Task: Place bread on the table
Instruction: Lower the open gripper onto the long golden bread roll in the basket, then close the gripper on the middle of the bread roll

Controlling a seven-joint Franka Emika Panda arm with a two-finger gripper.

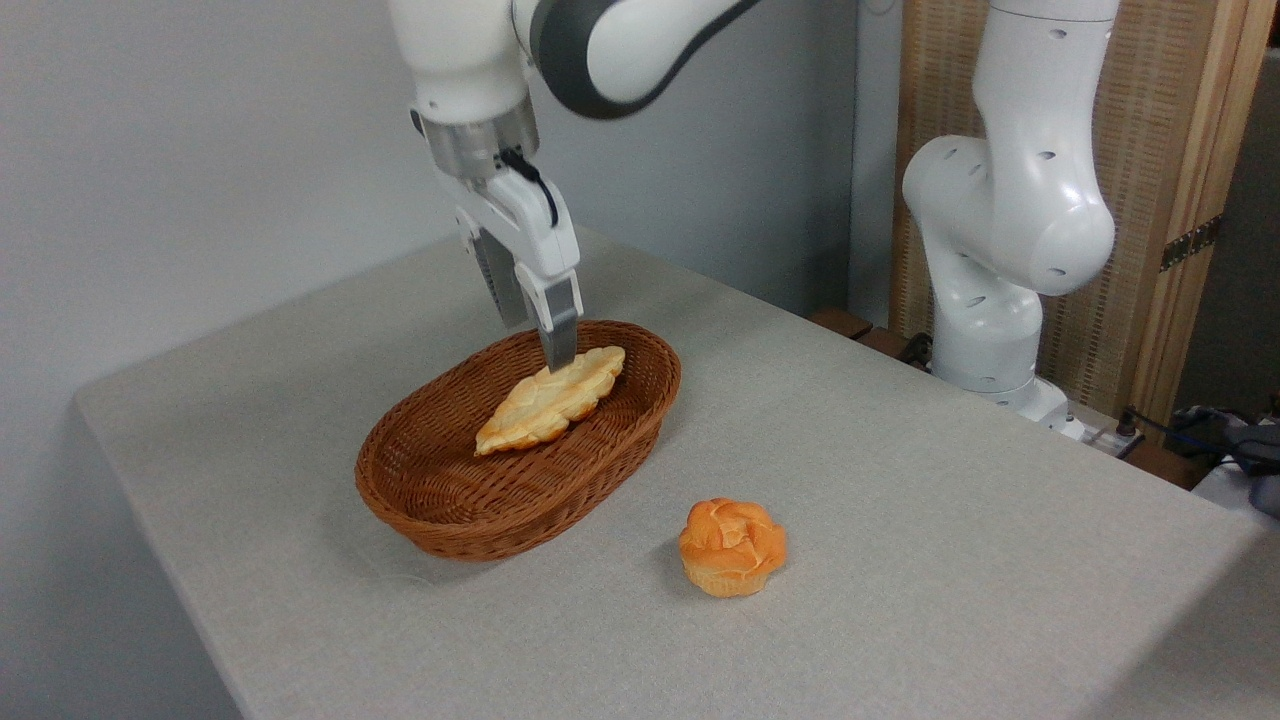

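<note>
Bread [551, 400], a pale golden braided loaf, lies tilted inside the brown wicker basket [440, 500], its upper end leaning toward the far rim. Above that end the hand [545, 350] points down, its near fingertip [560, 345] touching or just over the loaf; the fingers are wide apart. A small orange bun [732, 546] sits on the grey worktop [900, 450] near the basket.

Plain pale grey wall [200, 150] behind, evenly lit, soft shadows. At right a wooden-framed screen with woven rattan panel [1140, 300] and metal hinge [1190, 243]. Dark cables [1160, 425] low at right edge. Desk [950, 560] covered in light grey-beige cloth, rounded corner at left.
</note>
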